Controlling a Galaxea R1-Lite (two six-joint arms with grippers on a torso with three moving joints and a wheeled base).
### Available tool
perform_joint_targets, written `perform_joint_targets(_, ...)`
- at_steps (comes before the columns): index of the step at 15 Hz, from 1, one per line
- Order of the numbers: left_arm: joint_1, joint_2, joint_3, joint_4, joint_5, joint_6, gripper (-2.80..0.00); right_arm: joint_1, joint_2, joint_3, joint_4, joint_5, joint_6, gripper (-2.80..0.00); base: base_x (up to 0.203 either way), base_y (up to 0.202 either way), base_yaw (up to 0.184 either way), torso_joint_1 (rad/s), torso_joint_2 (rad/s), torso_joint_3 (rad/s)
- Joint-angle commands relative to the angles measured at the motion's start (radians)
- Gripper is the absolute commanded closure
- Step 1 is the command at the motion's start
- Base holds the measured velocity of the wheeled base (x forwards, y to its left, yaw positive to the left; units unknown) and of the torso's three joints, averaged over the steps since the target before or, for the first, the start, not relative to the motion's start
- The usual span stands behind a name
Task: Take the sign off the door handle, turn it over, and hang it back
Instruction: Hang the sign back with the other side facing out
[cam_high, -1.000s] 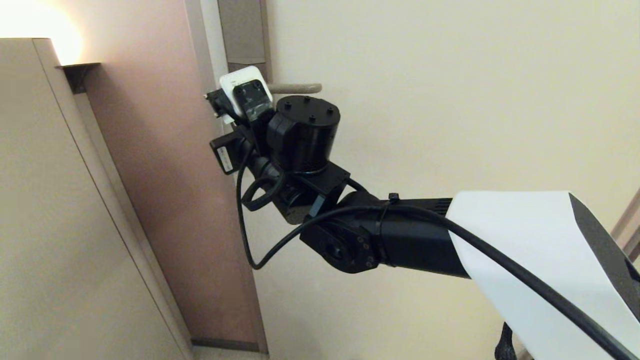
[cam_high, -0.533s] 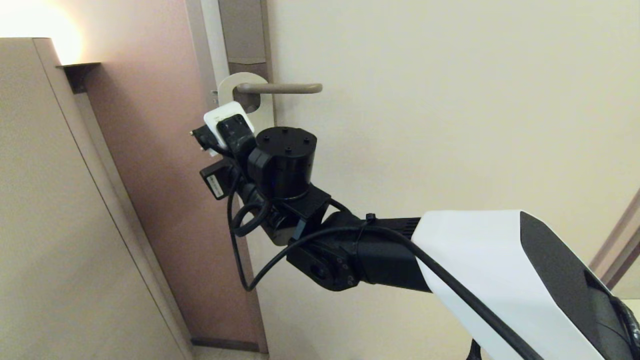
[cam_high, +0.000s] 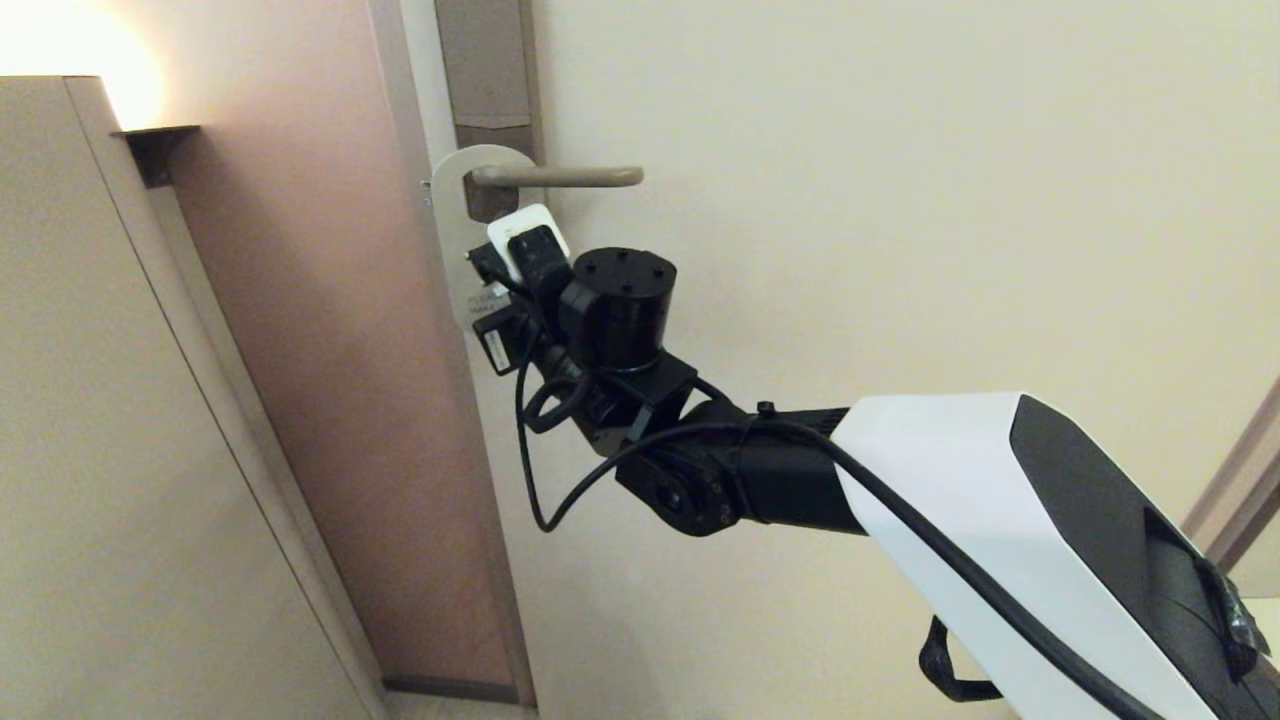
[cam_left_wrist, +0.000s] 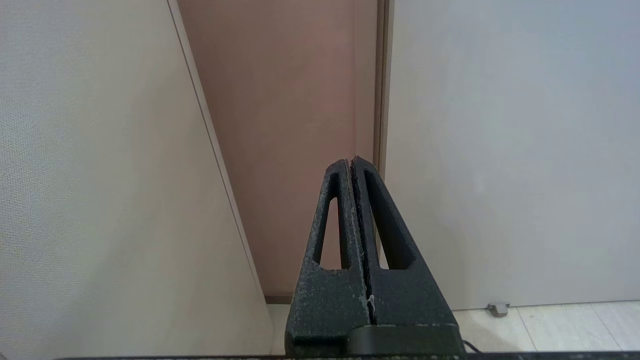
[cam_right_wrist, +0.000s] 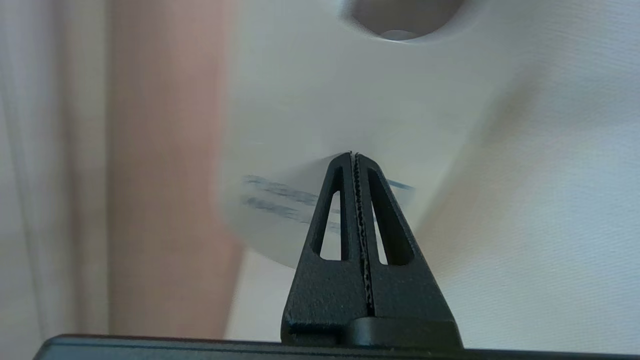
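The sign (cam_high: 452, 230) hangs by its hole on the door handle (cam_high: 560, 177), white side out, its lower end swung a little left. In the right wrist view the sign (cam_right_wrist: 310, 100) fills the middle, with blurred dark lettering low on its face. My right gripper (cam_right_wrist: 354, 154) is shut with nothing between its fingers, and its tips stand at or against the sign's face just above the lettering. From the head view the right wrist hides the fingers and the sign's lower right part. My left gripper (cam_left_wrist: 350, 161) is shut and empty, down low and pointing at the base of the door frame.
The brown backplate (cam_high: 490, 70) runs up behind the handle on the cream door (cam_high: 900, 200). Left of the door stands a pinkish-brown wall strip (cam_high: 330, 350), then a beige panel (cam_high: 100, 400). A small doorstop (cam_left_wrist: 497, 309) sits on the floor.
The right gripper dropped from handle height, then moved right and slightly up in front of the sign's lower half. The sign's top loop on the handle now shows. Both grippers stayed shut.
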Motion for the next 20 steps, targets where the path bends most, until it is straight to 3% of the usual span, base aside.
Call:
perform_joint_targets(1, 0.0, 0.001, 0.0, 0.0, 0.0, 0.0, 0.0, -0.008, -0.009, 0.0, -0.004, -0.002, -0.002, 0.0, 0.0, 0.0, 0.0, 0.0, 0.0, 0.0)
perform_joint_targets(11, 0.0, 0.001, 0.0, 0.0, 0.0, 0.0, 0.0, -0.001, -0.055, 0.0, -0.003, -0.003, -0.002, 0.0, 0.0, 0.0, 0.0, 0.0, 0.0, 0.0)
perform_joint_targets(20, 0.0, 0.001, 0.0, 0.0, 0.0, 0.0, 0.0, 0.099, -0.036, 0.0, -0.005, -0.005, -0.003, 0.0, 0.0, 0.0, 0.0, 0.0, 0.0, 0.0)
